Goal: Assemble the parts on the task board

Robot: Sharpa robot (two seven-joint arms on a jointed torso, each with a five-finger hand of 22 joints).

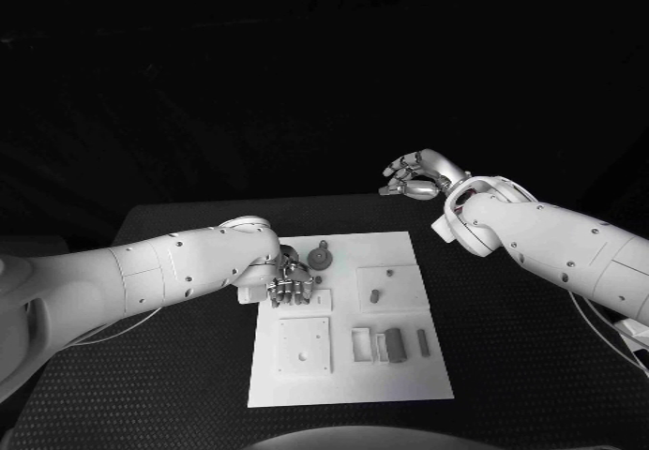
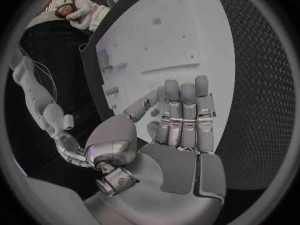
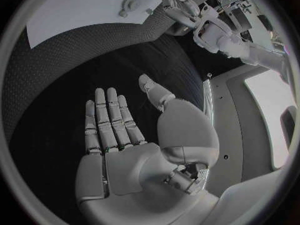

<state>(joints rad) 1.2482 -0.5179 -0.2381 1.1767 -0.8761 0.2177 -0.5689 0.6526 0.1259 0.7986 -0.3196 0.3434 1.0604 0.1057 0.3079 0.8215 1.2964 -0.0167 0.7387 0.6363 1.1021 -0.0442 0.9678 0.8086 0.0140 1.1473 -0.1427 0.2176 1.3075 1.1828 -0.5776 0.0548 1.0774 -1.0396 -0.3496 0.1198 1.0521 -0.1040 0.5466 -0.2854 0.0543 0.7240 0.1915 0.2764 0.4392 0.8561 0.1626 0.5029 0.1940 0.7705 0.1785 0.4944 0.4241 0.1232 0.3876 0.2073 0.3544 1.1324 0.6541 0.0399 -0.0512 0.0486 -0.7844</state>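
**Left hand over the board, right hand raised off it**

On my head camera, the task board (image 1: 349,319) lies mid-table with small parts (image 1: 389,345) in its near half. My left hand (image 1: 291,284) hovers fingers-down over its far-left area, beside a round part (image 1: 321,257). My right hand (image 1: 414,175) hangs past the board's far-right corner, fingers loosely curled, holding nothing.

Left wrist camera: the left hand (image 2: 181,120) is flat, fingers extended together above the board (image 2: 175,35), a small part held between thumb and index finger.

Right wrist camera: the right hand (image 3: 119,130) is open over the black table (image 3: 56,80), empty.
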